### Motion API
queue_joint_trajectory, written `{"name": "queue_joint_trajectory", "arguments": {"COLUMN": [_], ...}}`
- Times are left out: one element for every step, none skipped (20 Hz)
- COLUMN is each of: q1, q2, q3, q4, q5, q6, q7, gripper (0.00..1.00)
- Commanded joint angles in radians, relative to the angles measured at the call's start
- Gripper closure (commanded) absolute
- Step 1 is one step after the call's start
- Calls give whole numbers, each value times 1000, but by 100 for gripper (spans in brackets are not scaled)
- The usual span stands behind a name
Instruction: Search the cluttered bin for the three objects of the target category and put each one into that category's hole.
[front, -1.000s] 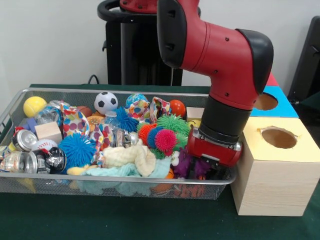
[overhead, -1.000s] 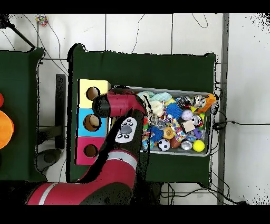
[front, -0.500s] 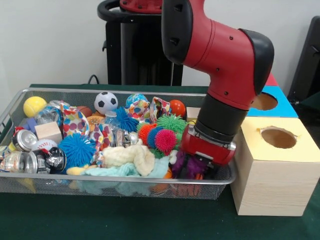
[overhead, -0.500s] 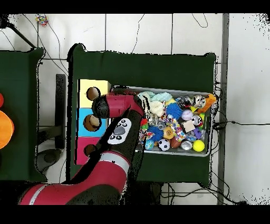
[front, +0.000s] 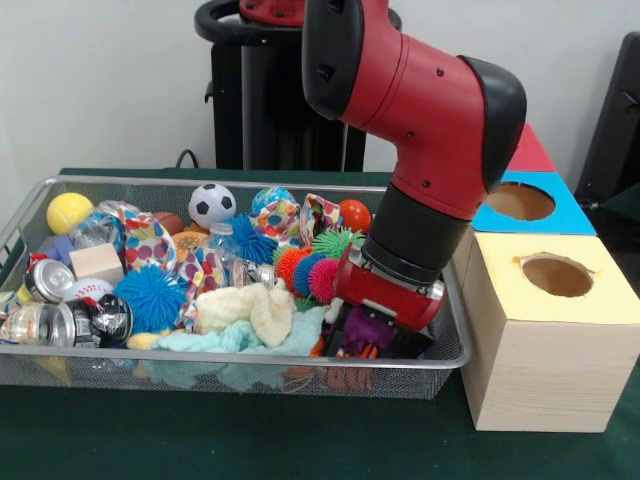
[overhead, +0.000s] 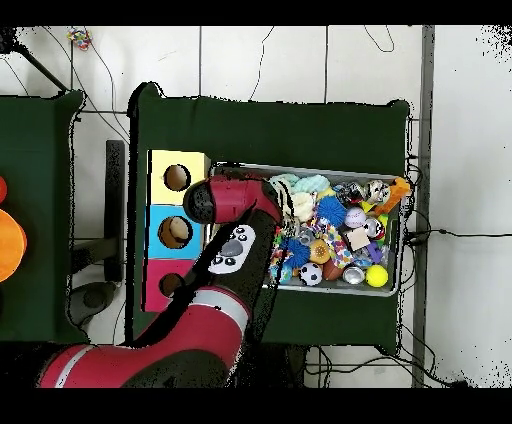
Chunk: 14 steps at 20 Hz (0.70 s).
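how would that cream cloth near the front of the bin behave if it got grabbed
The cream cloth lies crumpled and folded over itself, so it is probably floppy and would drape from a pinch. It looks light for its bulk. It rests against the teal cloth and blue spiky ball, so lifting it may drag or nudge those.

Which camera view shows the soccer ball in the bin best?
The front view: the soccer ball sits unobstructed at the bin's back, its black patches clear. The overhead view shows it only as a tiny speckled ball near the bin's lower edge.
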Motion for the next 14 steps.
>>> {"name": "queue_joint_trajectory", "arguments": {"q1": [-67, -72, -74, -81, -85, -90, -92, -100, -103, -107, -111, -115, -119, -130], "q2": [56, 58, 59, 57, 56, 56, 57, 53, 53, 53, 52, 51, 50, 44], "q3": [91, 102, 107, 119, 128, 137, 142, 155, 162, 171, 180, 189, 198, 218], "q4": [21, 19, 18, 18, 18, 18, 18, 24, 25, 26, 27, 28, 29, 36], "q5": [44, 45, 46, 49, 50, 51, 52, 53, 55, 55, 56, 57, 57, 60], "q6": [56, 55, 55, 60, 59, 59, 56, 49, 48, 50, 51, 53, 55, 60], "q7": [160, 153, 149, 141, 135, 129, 127, 122, 119, 117, 114, 111, 108, 101], "gripper": [0, 0, 0, 0, 0, 0, 0, 0, 0, 0, 0, 0, 0, 0]}}
